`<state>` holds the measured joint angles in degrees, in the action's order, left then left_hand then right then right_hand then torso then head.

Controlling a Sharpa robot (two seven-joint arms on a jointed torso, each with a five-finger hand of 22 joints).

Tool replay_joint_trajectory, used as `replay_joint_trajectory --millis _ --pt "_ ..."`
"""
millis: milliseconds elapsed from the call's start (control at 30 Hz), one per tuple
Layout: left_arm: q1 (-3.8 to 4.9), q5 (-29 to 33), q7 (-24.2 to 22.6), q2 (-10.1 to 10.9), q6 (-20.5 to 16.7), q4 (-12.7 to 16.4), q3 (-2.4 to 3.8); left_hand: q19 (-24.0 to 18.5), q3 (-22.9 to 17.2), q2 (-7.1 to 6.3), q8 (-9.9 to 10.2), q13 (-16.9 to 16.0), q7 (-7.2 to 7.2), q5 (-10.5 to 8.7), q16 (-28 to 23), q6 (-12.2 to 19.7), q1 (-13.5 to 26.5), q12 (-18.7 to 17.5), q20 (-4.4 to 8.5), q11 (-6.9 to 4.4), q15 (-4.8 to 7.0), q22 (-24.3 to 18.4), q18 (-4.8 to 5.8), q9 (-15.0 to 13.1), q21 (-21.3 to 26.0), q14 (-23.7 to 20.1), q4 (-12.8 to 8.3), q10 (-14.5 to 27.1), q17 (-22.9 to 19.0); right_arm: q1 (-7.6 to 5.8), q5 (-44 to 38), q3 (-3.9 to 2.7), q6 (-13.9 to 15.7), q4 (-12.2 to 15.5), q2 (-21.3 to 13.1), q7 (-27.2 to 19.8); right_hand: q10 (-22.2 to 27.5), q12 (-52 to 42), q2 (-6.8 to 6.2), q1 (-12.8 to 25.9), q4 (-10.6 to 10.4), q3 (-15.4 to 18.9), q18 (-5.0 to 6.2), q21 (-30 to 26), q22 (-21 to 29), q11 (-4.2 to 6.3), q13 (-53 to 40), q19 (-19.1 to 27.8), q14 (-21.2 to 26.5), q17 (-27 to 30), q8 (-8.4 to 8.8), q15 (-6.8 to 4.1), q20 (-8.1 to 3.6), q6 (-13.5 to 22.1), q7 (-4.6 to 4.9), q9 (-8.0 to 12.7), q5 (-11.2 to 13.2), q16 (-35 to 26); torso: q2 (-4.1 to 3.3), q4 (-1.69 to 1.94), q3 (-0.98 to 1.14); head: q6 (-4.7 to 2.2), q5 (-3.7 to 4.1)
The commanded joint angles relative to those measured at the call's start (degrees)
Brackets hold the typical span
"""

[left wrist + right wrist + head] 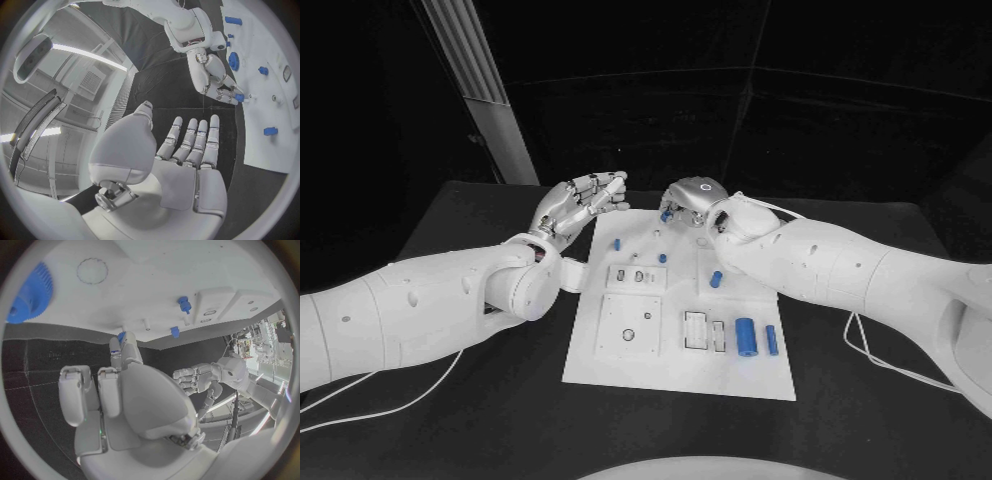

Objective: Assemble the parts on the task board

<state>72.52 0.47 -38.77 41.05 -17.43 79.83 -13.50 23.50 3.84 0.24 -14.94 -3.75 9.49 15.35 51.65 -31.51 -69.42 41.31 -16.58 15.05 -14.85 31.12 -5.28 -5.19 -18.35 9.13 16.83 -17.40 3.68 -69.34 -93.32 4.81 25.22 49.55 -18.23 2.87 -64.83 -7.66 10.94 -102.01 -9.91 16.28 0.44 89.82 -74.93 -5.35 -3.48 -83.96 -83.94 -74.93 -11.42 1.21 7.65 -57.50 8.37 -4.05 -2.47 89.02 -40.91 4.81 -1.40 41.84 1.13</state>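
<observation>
The white task board (678, 365) lies in the middle of the black table. My right hand (695, 196) hovers over the board's far edge and pinches a small blue part (239, 97) at its fingertips, also seen as the blue part (122, 336) close to the board surface (162, 270). My left hand (581, 205) is held beside the board's far left corner with fingers straight and apart, holding nothing; its palm (181, 165) faces the right hand (212, 75). A blue gear (28, 300) sits on the board near the right hand.
Loose on the board are a thick blue cylinder (746, 335), a thin blue rod (772, 340), a short blue piece (715, 278) and a small blue peg (664, 258). A pale post (488, 100) stands behind the table at the far left.
</observation>
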Motion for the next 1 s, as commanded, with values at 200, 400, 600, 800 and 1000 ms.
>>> replay_joint_trajectory --millis 200,400,600,800,1000 --pt "0.14 -0.16 -14.83 -0.08 0.70 -0.01 0.05 -0.31 -0.35 0.40 -0.34 0.03 7.29 0.20 -0.25 0.36 0.04 -0.20 0.00 0.06 0.06 -0.05 -0.14 0.08 0.04 -0.33 -0.06 0.25 0.05 -0.12 -0.48 -0.05 -0.70 -0.48 0.52 -0.28 -0.54 0.37 3.86 -0.24 -0.58 0.03 -0.44 0.18 -15.07 -0.05 0.05 -6.04 -4.86 -8.13 0.41 0.35 0.04 -0.06 0.13 0.03 -0.24 0.25 0.03 -0.02 -0.05 0.20 -0.03" --pt "0.14 -0.16 -14.77 -0.20 0.71 -0.03 0.05 -0.33 -0.33 0.46 -0.40 0.03 7.29 0.23 -0.25 0.44 -0.01 -0.21 0.00 0.07 0.05 -0.06 -0.13 0.09 0.04 -0.37 -0.06 0.29 0.05 -0.11 -0.48 -0.05 -1.09 -0.97 0.94 -0.38 -0.55 0.54 3.82 -0.21 -0.67 0.07 -0.44 0.18 -15.07 -0.06 0.05 -6.04 -4.86 -8.09 0.53 0.37 0.06 0.00 0.13 0.06 -0.24 0.25 0.02 0.01 -0.05 0.36 0.01" --pt "0.15 -0.16 -14.73 -0.23 0.70 -0.05 0.05 -0.33 -0.33 0.46 -0.40 0.03 7.29 0.23 -0.25 0.44 -0.01 -0.21 0.00 0.07 0.05 -0.06 -0.13 0.09 0.04 -0.37 -0.06 0.29 0.05 -0.11 -0.48 -0.05 -1.01 -1.31 1.13 -0.44 -0.54 0.69 3.79 -0.18 -0.75 0.10 -0.44 0.18 -15.07 -0.07 0.05 -6.04 -4.85 -8.06 0.63 0.38 0.08 0.04 0.13 0.08 -0.24 0.25 0.04 -0.02 -0.06 0.43 -0.05" --pt "0.15 -0.16 -14.70 -0.24 0.73 -0.08 0.05 -0.33 -0.33 0.46 -0.40 0.03 7.29 0.23 -0.25 0.44 -0.01 -0.21 0.00 0.07 0.05 -0.06 -0.13 0.09 0.04 -0.37 -0.06 0.29 0.05 -0.11 -0.48 -0.05 -1.50 -1.74 1.39 -0.29 -0.48 1.02 3.78 -0.22 -0.84 0.10 -0.44 0.18 -15.07 -0.09 0.05 -6.04 -4.83 -7.99 0.86 0.41 0.11 0.18 0.13 0.12 -0.24 0.24 0.03 -0.02 -0.06 0.43 0.01" --pt "0.15 -0.16 -14.66 -0.26 0.74 -0.11 0.05 -0.33 -0.33 0.46 -0.40 0.03 7.29 0.23 -0.25 0.44 -0.01 -0.21 0.00 0.07 0.05 -0.06 -0.13 0.09 0.04 -0.37 -0.06 0.29 0.05 -0.11 -0.48 -0.05 -2.11 -2.37 1.78 -0.24 -0.16 1.71 3.70 -0.18 -1.12 0.18 -0.44 0.18 -15.07 -0.16 0.06 -6.04 -4.86 -8.14 1.36 0.47 0.17 0.54 0.18 0.20 -0.24 0.25 0.01 -0.03 -0.04 0.47 0.07"
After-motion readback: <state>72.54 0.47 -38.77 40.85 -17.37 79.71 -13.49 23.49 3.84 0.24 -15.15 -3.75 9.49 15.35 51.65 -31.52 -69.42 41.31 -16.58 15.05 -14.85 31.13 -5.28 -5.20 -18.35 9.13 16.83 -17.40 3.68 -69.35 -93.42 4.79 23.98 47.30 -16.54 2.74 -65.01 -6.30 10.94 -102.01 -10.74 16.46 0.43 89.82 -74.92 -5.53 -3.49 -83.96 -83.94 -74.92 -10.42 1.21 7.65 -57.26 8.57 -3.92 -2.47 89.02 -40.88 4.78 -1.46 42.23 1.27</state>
